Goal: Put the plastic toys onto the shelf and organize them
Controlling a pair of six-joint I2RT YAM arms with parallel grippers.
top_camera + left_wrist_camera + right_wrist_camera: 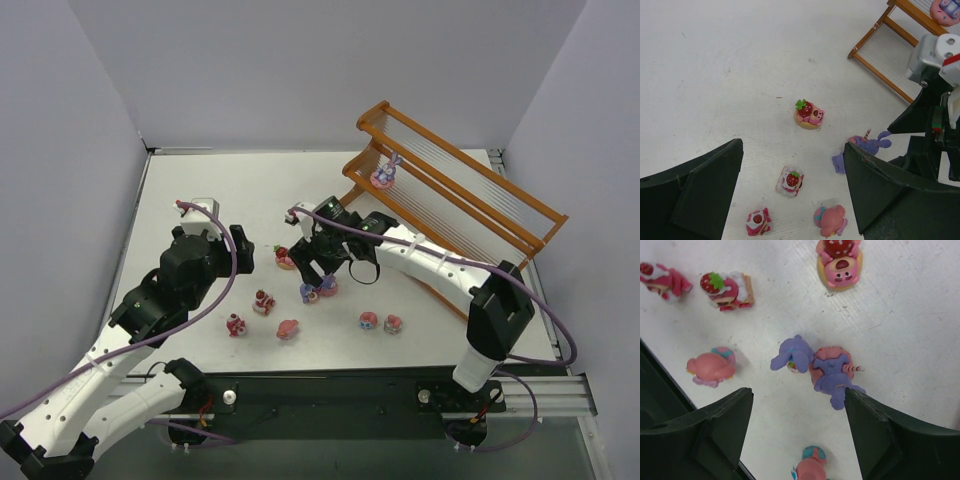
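Two purple bunny-eared toys (795, 354) (832, 371) lie side by side on the white table, one on a pink base. My right gripper (797, 405) hangs open just above and beside them, its right finger close to the based bunny's ear, holding nothing. From above, it (320, 272) hovers over that pair (318, 291). My left gripper (790, 165) is open and empty over bare table; it (232, 245) sits left of the toys. One bunny toy (384, 172) stands on the shelf (470, 200).
More toys are scattered on the table: a pink bear with a strawberry (809, 114), a red cake (758, 222), a pink figure (831, 220), and two more (368, 320) (393, 323) near the front. The shelf's leg (880, 75) stands close behind the right arm.
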